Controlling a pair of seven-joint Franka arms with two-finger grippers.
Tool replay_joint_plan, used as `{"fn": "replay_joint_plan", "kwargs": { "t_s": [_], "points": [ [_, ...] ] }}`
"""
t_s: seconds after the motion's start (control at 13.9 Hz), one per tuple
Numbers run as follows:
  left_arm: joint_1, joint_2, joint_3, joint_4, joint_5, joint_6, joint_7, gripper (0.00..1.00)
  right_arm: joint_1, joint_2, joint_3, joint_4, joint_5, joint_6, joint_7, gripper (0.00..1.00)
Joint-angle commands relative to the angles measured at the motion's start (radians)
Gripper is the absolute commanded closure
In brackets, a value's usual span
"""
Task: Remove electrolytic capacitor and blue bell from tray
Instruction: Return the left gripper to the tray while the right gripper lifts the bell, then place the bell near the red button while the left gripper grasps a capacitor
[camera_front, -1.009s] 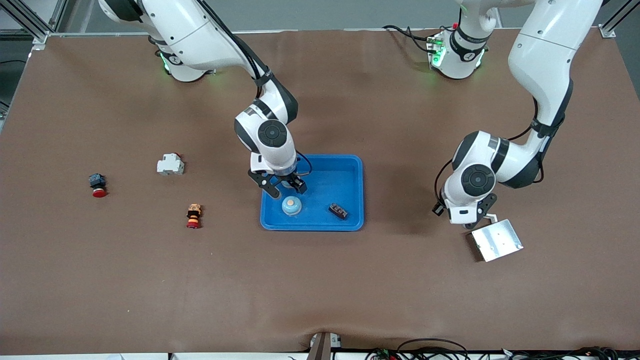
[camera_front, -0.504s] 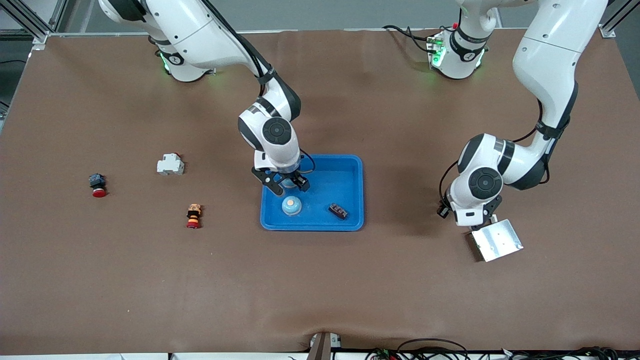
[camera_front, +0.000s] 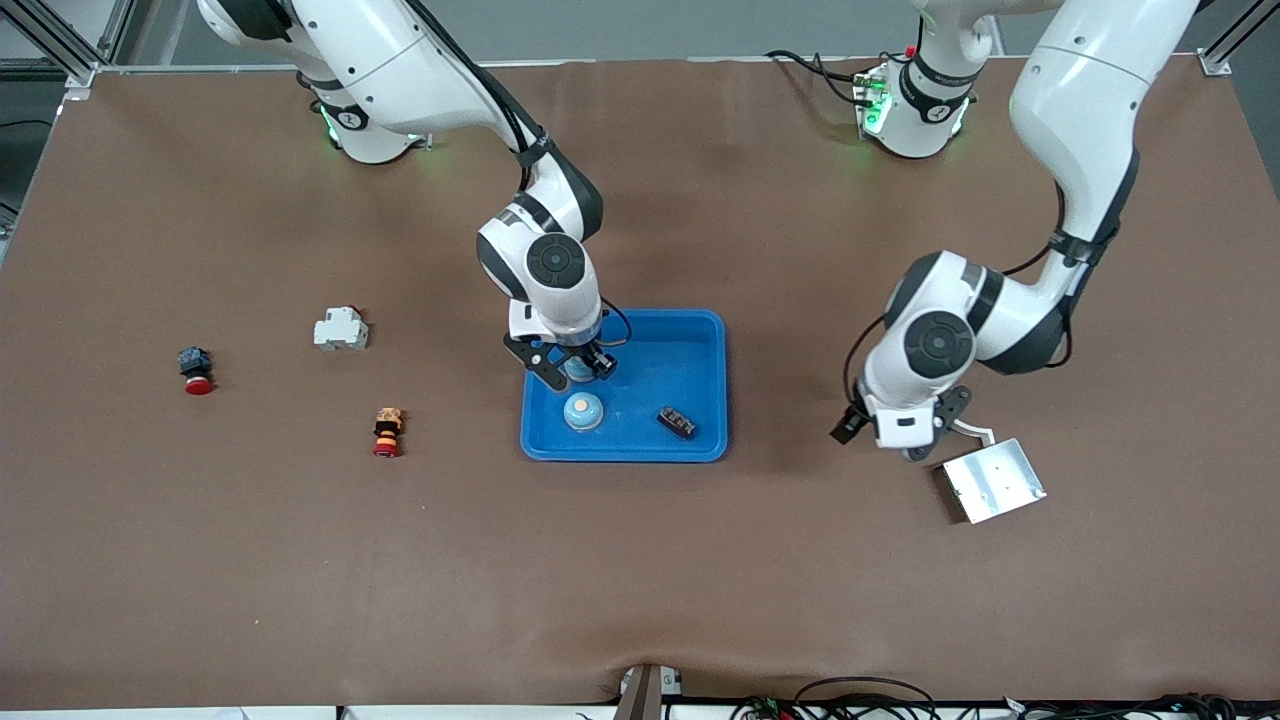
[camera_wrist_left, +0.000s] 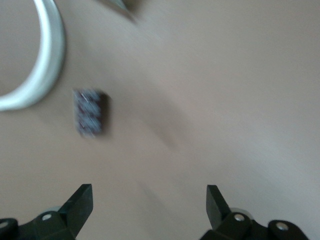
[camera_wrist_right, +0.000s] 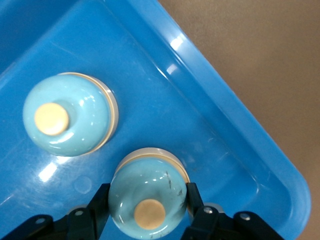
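A blue tray (camera_front: 700, 345) lies mid-table. In it stand a light-blue bell with a tan button (camera_front: 583, 411) and a small dark block (camera_front: 676, 421). My right gripper (camera_front: 573, 370) is over the tray, shut on a second light-blue bell (camera_wrist_right: 145, 192), just above the tray floor (camera_wrist_right: 210, 125) and beside the first bell (camera_wrist_right: 67, 115). My left gripper (camera_front: 915, 448) is over bare table beside a metal plate (camera_front: 993, 480). Its fingers stand wide open and empty in the left wrist view (camera_wrist_left: 148, 210). That view shows a blurred small dark block (camera_wrist_left: 89, 112) on the brown table.
A white breaker (camera_front: 341, 328), a black-and-red push button (camera_front: 195, 369) and an orange-and-red button (camera_front: 387, 431) lie toward the right arm's end of the table. A white curved band (camera_wrist_left: 45, 60) shows in the left wrist view.
My left arm has swung its gripper off the metal plate's edge toward the tray. My right gripper has shifted slightly over the tray with the bell between its fingers.
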Motion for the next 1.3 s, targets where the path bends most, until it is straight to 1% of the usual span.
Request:
{"fn": "replay_joint_plan", "kwargs": {
  "t_s": [0.0, 0.07, 0.14, 0.29, 0.36, 0.5, 0.65, 0.72, 0.94, 1.01, 1.08, 1.22],
  "points": [
    [-0.080, 0.040, -0.016, 0.102, -0.016, -0.029, -0.112, 0.00, -0.002, 0.008, -0.007, 0.025, -0.021, -0.012, -0.025, 1.00],
    [-0.113, 0.069, -0.016, 0.142, -0.013, -0.029, -0.147, 0.00, -0.005, 0.004, -0.007, 0.033, -0.021, -0.041, -0.030, 1.00],
    [-0.150, 0.092, -0.014, 0.182, -0.014, -0.029, -0.167, 0.00, -0.005, -0.004, -0.007, 0.052, -0.021, -0.102, -0.040, 1.00],
    [-0.212, 0.146, -0.010, 0.241, -0.010, -0.023, -0.262, 0.00, -0.011, -0.044, -0.005, 0.112, -0.009, -0.269, -0.100, 1.00],
    [-0.227, 0.178, -0.008, 0.277, -0.005, -0.017, -0.299, 0.00, -0.034, -0.062, -0.002, 0.128, -0.006, -0.323, -0.135, 1.00],
    [-0.267, 0.222, -0.008, 0.333, -0.003, -0.009, -0.307, 0.09, -0.089, -0.122, 0.000, 0.123, 0.003, -0.392, -0.250, 1.00],
    [-0.298, 0.255, -0.005, 0.347, -0.003, 0.058, -0.327, 0.11, -0.173, -0.185, -0.002, 0.119, 0.009, -0.482, -0.429, 1.00],
    [-0.304, 0.267, -0.002, 0.347, -0.003, 0.096, -0.338, 0.11, -0.224, -0.215, 0.000, 0.102, 0.011, -0.495, -0.517, 1.00],
    [-0.348, 0.301, 0.036, 0.345, -0.005, 0.167, -0.368, 0.23, -0.379, -0.295, -0.004, 0.010, 0.012, -0.466, -0.785, 1.00],
    [-0.361, 0.318, 0.036, 0.347, -0.005, 0.185, -0.382, 0.25, -0.435, -0.315, -0.005, -0.028, 0.012, -0.433, -0.875, 1.00],
    [-0.368, 0.324, 0.039, 0.345, -0.005, 0.190, -0.385, 0.26, -0.492, -0.334, -0.005, -0.074, 0.012, -0.382, -0.972, 1.00],
    [-0.377, 0.341, 0.047, 0.345, -0.005, 0.193, -0.387, 0.31, -0.575, -0.346, -0.005, -0.136, 0.012, -0.310, -1.123, 1.00]
  ]
}}
